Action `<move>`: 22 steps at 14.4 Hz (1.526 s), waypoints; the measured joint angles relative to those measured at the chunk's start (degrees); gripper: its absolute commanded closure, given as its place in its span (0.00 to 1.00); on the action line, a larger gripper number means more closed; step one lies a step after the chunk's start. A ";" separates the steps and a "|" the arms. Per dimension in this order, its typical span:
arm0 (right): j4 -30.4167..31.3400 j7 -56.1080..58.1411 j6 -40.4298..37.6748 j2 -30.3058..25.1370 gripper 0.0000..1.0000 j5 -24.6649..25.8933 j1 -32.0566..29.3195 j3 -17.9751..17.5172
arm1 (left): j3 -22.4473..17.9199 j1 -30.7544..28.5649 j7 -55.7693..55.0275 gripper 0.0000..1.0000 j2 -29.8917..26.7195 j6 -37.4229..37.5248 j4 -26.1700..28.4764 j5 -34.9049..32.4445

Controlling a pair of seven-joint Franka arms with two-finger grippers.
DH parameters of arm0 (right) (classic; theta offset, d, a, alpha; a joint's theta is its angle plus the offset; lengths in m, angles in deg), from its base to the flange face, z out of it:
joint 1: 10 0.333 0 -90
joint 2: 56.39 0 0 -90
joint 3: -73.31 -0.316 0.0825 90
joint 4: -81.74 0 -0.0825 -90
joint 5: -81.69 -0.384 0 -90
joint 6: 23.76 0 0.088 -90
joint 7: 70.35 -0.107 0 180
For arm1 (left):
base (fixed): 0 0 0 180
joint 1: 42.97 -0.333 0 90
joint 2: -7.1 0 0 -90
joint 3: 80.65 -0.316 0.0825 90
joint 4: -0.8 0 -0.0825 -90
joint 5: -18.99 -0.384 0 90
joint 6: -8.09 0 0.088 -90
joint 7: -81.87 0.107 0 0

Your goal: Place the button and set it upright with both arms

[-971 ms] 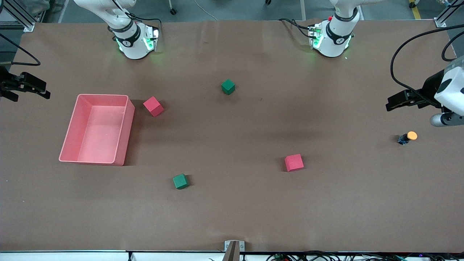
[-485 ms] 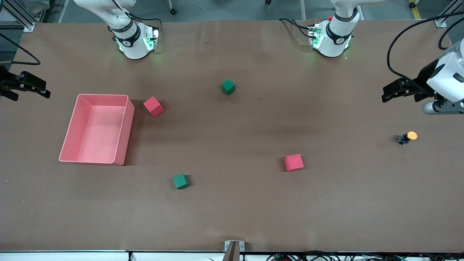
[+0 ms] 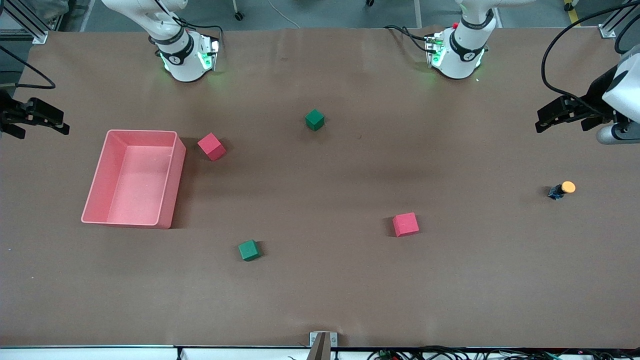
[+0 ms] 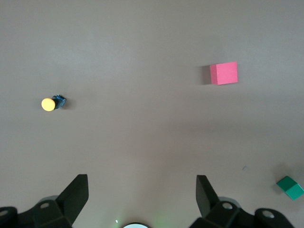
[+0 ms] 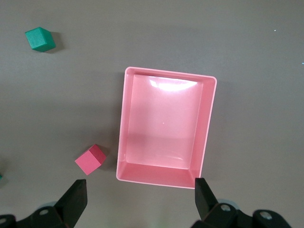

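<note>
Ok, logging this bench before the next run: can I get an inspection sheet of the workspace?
Surface: brown table, covered edge to edge.
Job's things: button lying on its side toward the left arm's end, orange cap showing.
Clutter: pink bin; two red cubes; two green cubes.
Grippers: left claw open, over bare table; right claw open, over the table edge by the bin.
Cables: black leads to both wrists and bases.
Surroundings: grey floor, frame posts.
</note>
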 measured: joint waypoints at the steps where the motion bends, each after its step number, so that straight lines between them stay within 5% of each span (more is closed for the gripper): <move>1: 0.00 0.06 -0.19 0.00 0.00 0.00 0.00 0.06 | -0.05 0.00 0.00 0.00 -0.27 0.00 0.05 0.00; 13: -2.66 0.24 -1.66 -0.03 0.00 0.00 -0.01 0.08 | -0.28 0.13 2.95 0.00 -8.35 0.06 5.66 0.65; 22: -5.12 0.26 -1.92 -0.04 0.00 0.00 -0.01 0.09 | -0.37 0.17 4.84 0.00 -8.78 0.03 6.38 1.84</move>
